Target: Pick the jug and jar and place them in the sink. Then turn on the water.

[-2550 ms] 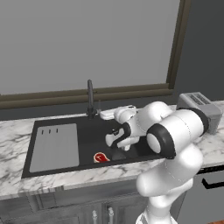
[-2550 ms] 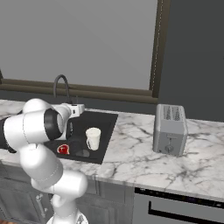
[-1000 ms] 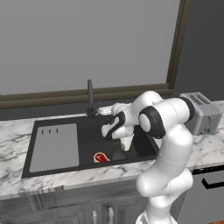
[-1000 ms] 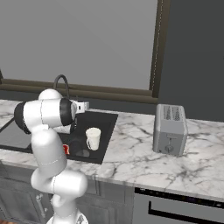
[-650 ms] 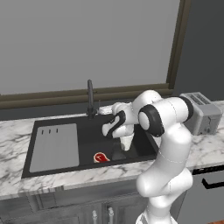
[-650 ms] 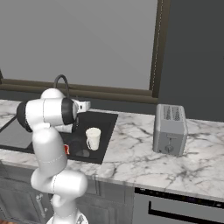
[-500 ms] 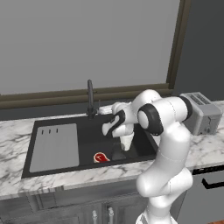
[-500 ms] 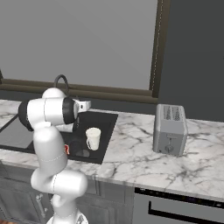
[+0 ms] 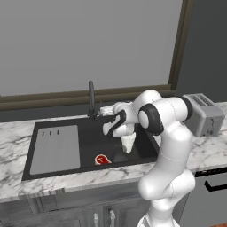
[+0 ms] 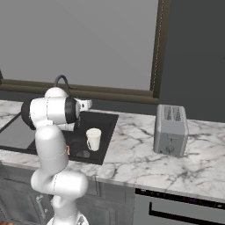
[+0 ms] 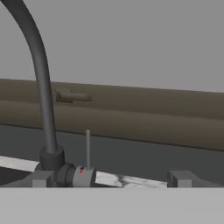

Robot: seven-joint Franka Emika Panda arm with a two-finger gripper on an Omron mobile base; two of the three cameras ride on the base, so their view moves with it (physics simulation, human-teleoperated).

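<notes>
1. The jug (image 10: 93, 139) stood in the sink (image 9: 146, 146), at about 4 o'clock in the basin; a dark shape beside it was probably the jar, but that was unclear
2. The end effector (image 11: 109, 179) was spread wide and empty, facing the faucet (image 11: 39, 74)
3. The thin upright lever (image 11: 88, 148) stood at 11 o'clock of the fingertips (image 11: 181, 178); the push should probably meet it squarely, with no water running yet

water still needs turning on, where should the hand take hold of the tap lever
Grip the thin grey upright lever rising from the valve at the base of the tall dark curved faucet, near its top. Come at it head-on from the basin side, as the open hand already faces it: the rod stands vertical with free space on both sides, so a finger can go on each side.
</notes>
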